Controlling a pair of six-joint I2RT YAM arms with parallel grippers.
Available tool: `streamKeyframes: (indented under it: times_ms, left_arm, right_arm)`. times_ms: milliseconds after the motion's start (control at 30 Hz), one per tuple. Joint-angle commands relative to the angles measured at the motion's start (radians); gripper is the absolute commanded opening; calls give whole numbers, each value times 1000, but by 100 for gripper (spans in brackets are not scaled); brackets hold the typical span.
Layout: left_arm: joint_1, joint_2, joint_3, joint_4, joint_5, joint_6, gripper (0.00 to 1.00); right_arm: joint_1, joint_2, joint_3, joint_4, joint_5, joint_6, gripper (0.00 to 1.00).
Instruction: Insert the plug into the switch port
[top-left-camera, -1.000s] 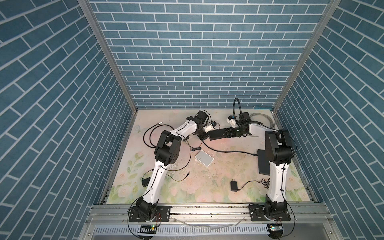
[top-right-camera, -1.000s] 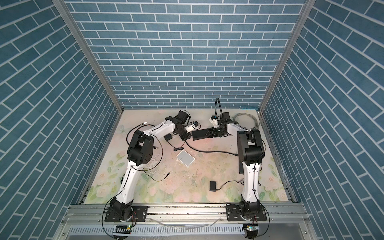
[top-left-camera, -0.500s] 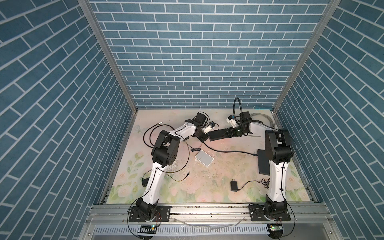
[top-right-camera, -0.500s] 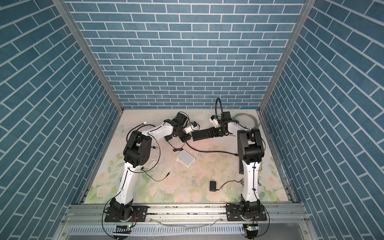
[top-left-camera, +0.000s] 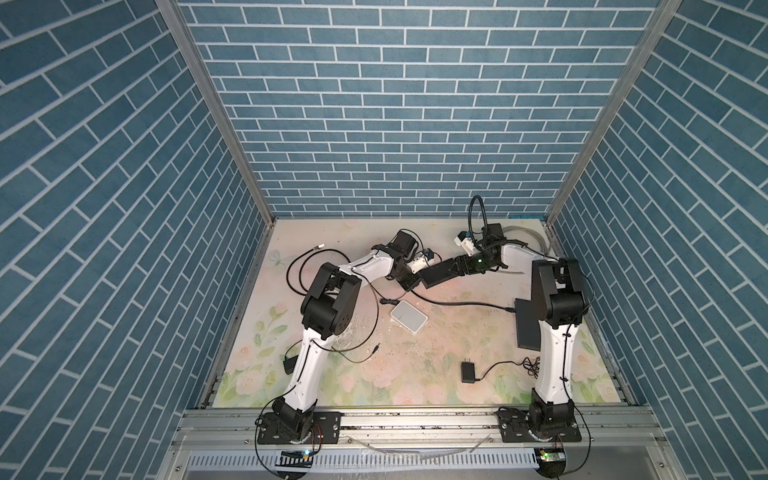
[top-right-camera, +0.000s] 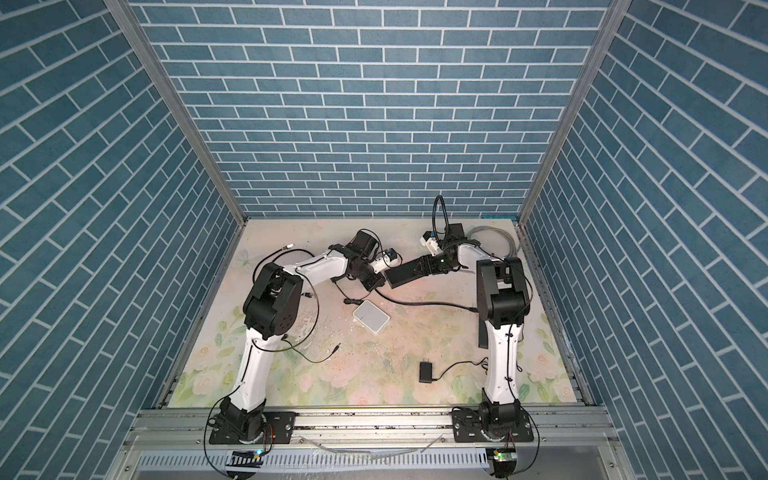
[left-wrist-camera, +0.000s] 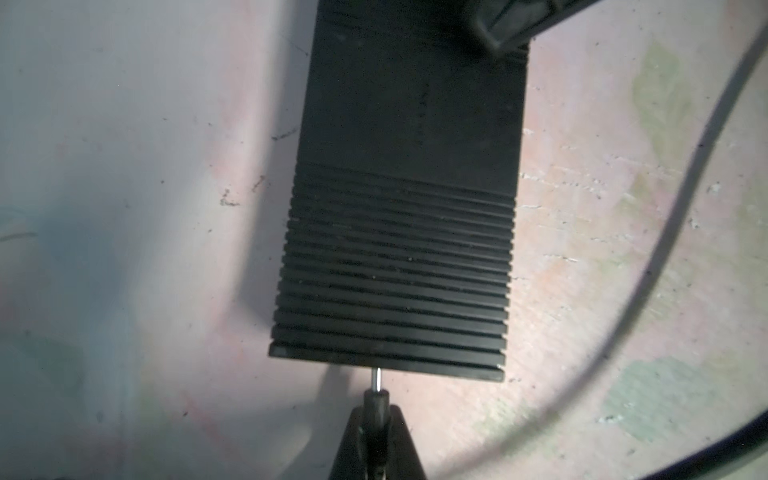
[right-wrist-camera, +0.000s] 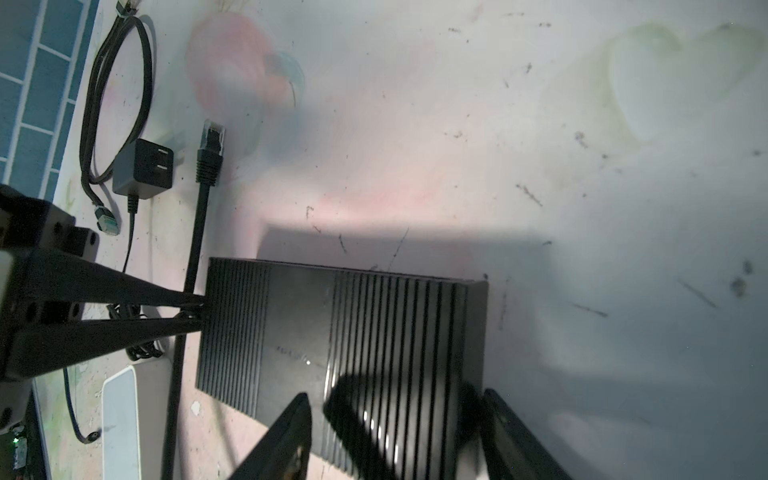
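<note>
Clamping the switch (left-wrist-camera: 399, 249) so it cannot slide, fingers (right-wrist-camera: 286, 436) of the right gripper (right-wrist-camera: 395, 399) brace it; the left gripper (left-wrist-camera: 377, 417) pinches the plug (left-wrist-camera: 376, 399), pin apparently meeting its end face.

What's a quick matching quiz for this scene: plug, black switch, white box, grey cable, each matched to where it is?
Things:
1 plug
2 black switch
3 white box
4 grey cable

Places:
A lying flat mid-scene, untouched
B pinched in the left fingers
C coiled in the back right corner
D gripped by the right fingers

Pairs: 1-B, 2-D, 3-A, 4-C
</note>
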Motion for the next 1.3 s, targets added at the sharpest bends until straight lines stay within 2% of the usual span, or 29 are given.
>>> streamKeyframes:
  times_ms: [0, 267, 600, 767, 900, 1000, 1267]
  left_arm:
    - [-18, -19, -29, 45, 10, -30, 6]
    - [-20, -28, -46, 117, 14, -119, 5]
    - [-20, -8, -24, 93, 131, -110, 5]
    - [-24, -59, -92, 170, 143, -95, 4]
    - [-24, -48, -91, 164, 115, -129, 4]
    - [-30, -55, -138, 228, 121, -171, 4]
    - [-35, -64, -167, 281, 122, -187, 4]
  right_arm:
    - [9, -16, 21, -46, -36, -44, 64]
    - [11, 20, 60, -107, -122, -97, 63]
    - [21, 51, 87, -156, -206, -157, 63]
    - [30, 75, 134, -227, -204, -194, 62]
    - [31, 71, 122, -218, -200, -191, 62]
    - [32, 71, 116, -215, -198, -191, 62]
    - [34, 70, 103, -206, -209, -203, 61]
